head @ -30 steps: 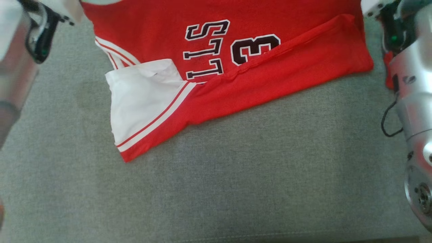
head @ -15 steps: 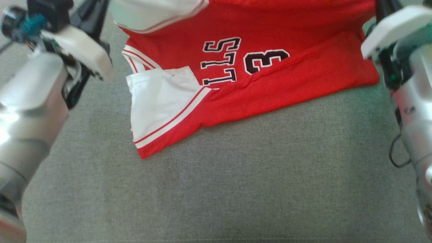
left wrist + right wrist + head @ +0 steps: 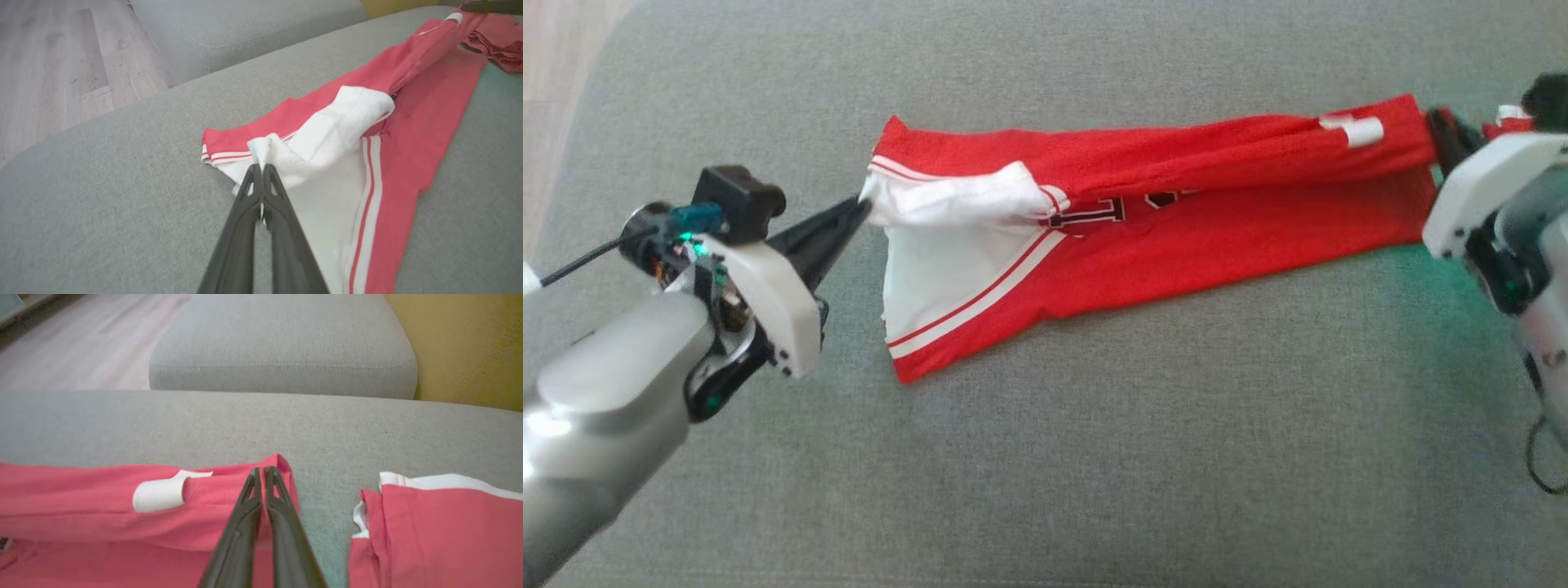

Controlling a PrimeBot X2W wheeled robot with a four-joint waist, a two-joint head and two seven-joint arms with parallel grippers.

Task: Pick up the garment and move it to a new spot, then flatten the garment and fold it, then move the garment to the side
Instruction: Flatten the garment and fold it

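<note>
The garment (image 3: 1217, 237) has been folded over, hiding most letters. Its ends are pinched by the left gripper (image 3: 860, 207) and right gripper (image 3: 1436, 126). One fold looks done.

A grey woven sofa seat (image 3: 1094, 457) carries a red basketball jersey (image 3: 1217, 229) with a white side panel and striped trim. The jersey lies folded lengthwise in a long band that runs from the fingertips of the left gripper (image 3: 260, 166) to those of the right gripper (image 3: 262, 470). Just to the right of the right fingers in the right wrist view lies a second red garment (image 3: 441, 531) edged in white, with a strip of bare grey cloth between it and the jersey, and beyond those fingertips a separate grey cushion (image 3: 282, 347) adjoins the seat.
</note>
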